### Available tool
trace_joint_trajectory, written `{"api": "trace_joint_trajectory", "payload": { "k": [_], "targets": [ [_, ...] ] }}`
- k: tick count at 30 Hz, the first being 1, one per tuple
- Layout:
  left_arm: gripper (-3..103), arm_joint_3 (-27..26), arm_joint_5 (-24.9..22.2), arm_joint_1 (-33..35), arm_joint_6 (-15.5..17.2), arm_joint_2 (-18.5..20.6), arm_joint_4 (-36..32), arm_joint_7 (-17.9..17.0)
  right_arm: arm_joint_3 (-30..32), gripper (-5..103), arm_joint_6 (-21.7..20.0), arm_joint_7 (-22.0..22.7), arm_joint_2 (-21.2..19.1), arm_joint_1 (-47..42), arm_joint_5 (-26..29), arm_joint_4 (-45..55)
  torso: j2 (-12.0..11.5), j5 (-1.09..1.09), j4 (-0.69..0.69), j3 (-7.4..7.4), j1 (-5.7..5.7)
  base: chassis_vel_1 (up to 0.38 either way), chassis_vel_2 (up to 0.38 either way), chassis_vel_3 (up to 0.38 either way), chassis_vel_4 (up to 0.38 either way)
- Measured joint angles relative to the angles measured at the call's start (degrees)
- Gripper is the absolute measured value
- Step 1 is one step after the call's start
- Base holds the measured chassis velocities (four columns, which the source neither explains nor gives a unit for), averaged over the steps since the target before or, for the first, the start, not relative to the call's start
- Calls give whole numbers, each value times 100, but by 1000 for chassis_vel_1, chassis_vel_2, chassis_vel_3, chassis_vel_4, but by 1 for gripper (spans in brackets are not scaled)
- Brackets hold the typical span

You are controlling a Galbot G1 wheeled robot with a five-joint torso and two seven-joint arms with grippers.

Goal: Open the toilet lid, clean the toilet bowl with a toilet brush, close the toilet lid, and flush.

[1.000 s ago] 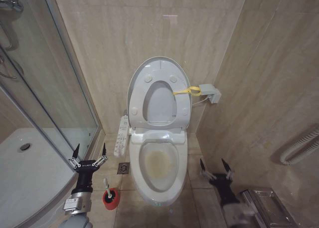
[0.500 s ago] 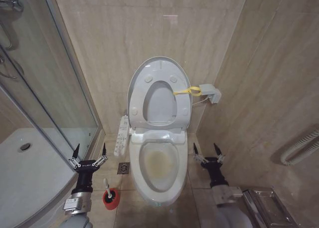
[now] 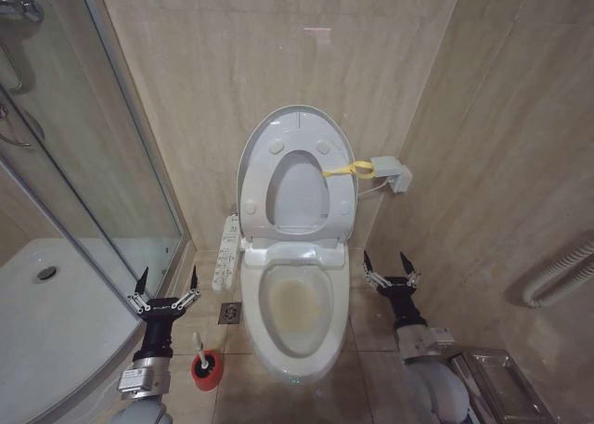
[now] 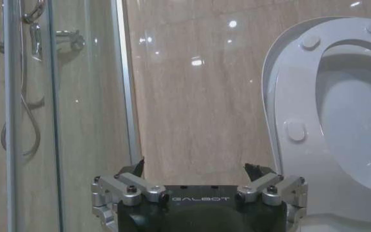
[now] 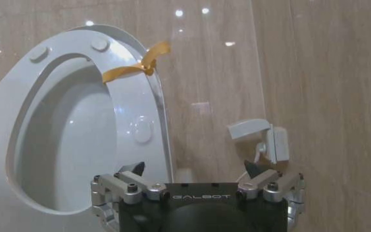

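Note:
The toilet lid [image 3: 281, 123] stands raised against the back wall with the ring seat [image 3: 299, 222] upright in front of it. A yellow strap [image 3: 349, 170] hangs at its right edge. The toilet bowl [image 3: 295, 303] lies uncovered, stained yellowish inside. The toilet brush [image 3: 198, 342] stands in its red holder [image 3: 206, 370] on the floor left of the bowl. My left gripper [image 3: 167, 277] is open, above and just left of the brush. My right gripper [image 3: 390, 262] is open, right of the bowl. The wrist views show each open gripper [image 4: 195, 168] [image 5: 195, 166] facing the raised lid [image 4: 272, 92] [image 5: 118, 36].
A glass shower enclosure [image 3: 111, 164] and its white tray [image 3: 56, 322] fill the left side. A control panel [image 3: 225, 250] and a floor drain [image 3: 229, 312] sit left of the toilet. A grey wall box [image 3: 390, 173], a metal rack [image 3: 501, 387] and wall pipes [image 3: 557, 276] are on the right.
My right gripper has risen and moved forward along the right side of the bowl. The left arm, brush and lid have not moved.

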Motion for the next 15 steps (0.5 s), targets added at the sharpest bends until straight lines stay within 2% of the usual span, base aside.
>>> {"api": "trace_joint_trajectory", "payload": {
  "k": [6, 15],
  "targets": [
    [100, 0, 0, 1, 0, 0, 0, 0, 6, 100, -17, 20, -34, 57, 29, -43, 1, 0, -1, 0, -1, -91, 70, 64, -78],
    [100, 0, 0, -3, 0, 0, 0, 0, 29, 100, 106, 234, -16, 272, -193, -240, -2, 0, 2, 4, 8, -145, 150, 157, -145]
  ]
}}
